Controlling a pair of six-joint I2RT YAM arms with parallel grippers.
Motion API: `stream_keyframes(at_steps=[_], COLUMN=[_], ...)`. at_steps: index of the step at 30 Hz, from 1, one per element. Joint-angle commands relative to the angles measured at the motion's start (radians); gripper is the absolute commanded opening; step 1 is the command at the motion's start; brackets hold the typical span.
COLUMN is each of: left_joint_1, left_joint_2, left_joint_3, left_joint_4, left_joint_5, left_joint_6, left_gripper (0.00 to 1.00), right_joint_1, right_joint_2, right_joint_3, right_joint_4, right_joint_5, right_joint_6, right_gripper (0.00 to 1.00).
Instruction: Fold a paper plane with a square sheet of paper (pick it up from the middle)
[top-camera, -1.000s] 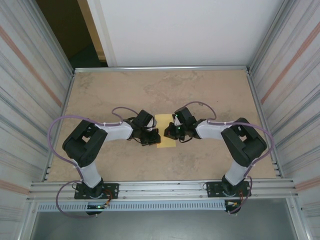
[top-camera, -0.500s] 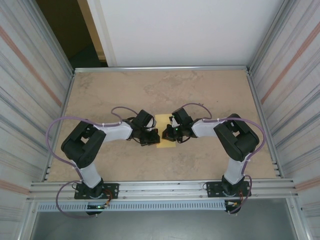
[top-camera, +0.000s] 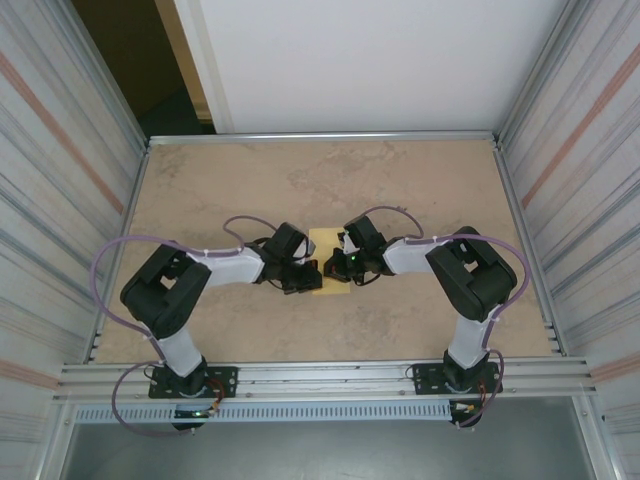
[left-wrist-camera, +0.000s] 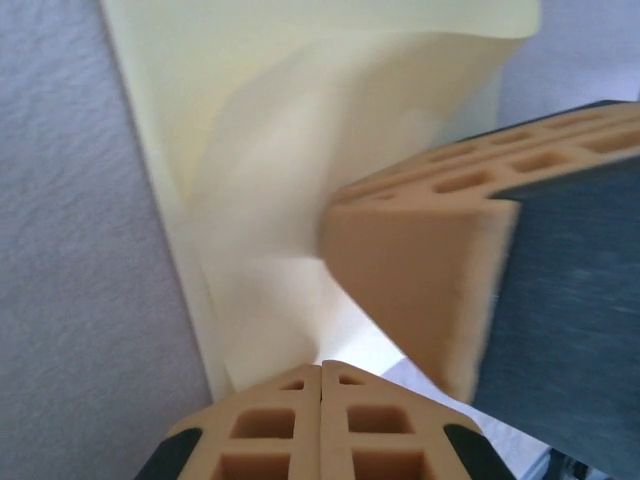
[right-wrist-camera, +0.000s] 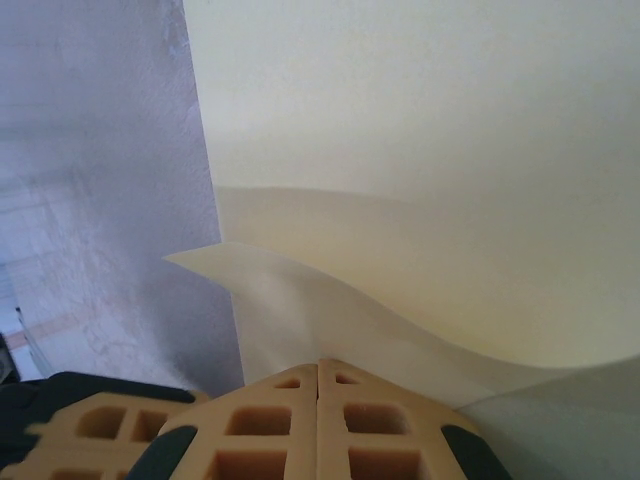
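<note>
The pale-yellow square sheet of paper (top-camera: 325, 258) lies on the table between my two grippers. In the left wrist view, one layer of the sheet (left-wrist-camera: 290, 200) bulges up off the flat layer beneath it. My left gripper (left-wrist-camera: 321, 368) is shut, its tips resting at the near edge of that raised layer. A tan finger (left-wrist-camera: 420, 270) of the right gripper leans over the sheet from the right. In the right wrist view, a curled flap of the sheet (right-wrist-camera: 330, 300) runs into the closed tips of my right gripper (right-wrist-camera: 319, 365). From above, the left gripper (top-camera: 303, 273) and right gripper (top-camera: 334, 266) nearly meet.
The tan tabletop (top-camera: 330, 180) has free room on every side of the sheet. Corrugated metal walls (top-camera: 70, 200) close it in at left and right. A rail (top-camera: 320, 378) runs along the near edge by the arm bases.
The right arm's elbow has swung inward and its gripper has edged slightly left over the sheet. The left arm has barely moved. Both grippers stay shut.
</note>
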Motion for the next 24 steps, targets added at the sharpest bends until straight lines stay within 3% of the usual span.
stream_keyframes(at_steps=[1, 12, 24], left_joint_1=[0.004, 0.025, 0.029], left_joint_2=[0.014, 0.003, 0.005], left_joint_3=[-0.028, -0.138, -0.205], left_joint_4=[-0.024, 0.067, 0.096], left_joint_5=[-0.023, 0.01, 0.009], left_joint_6=[-0.01, -0.052, -0.073], left_gripper=[0.0, 0.0, 0.0], right_joint_1=[-0.01, -0.047, -0.256], right_joint_2=[0.033, 0.044, 0.088], right_joint_3=[-0.026, -0.011, 0.047], right_joint_4=[-0.043, -0.054, -0.069], right_joint_5=[0.018, -0.016, -0.062], right_joint_6=[-0.002, -0.049, -0.14], right_gripper=[0.0, 0.0, 0.0])
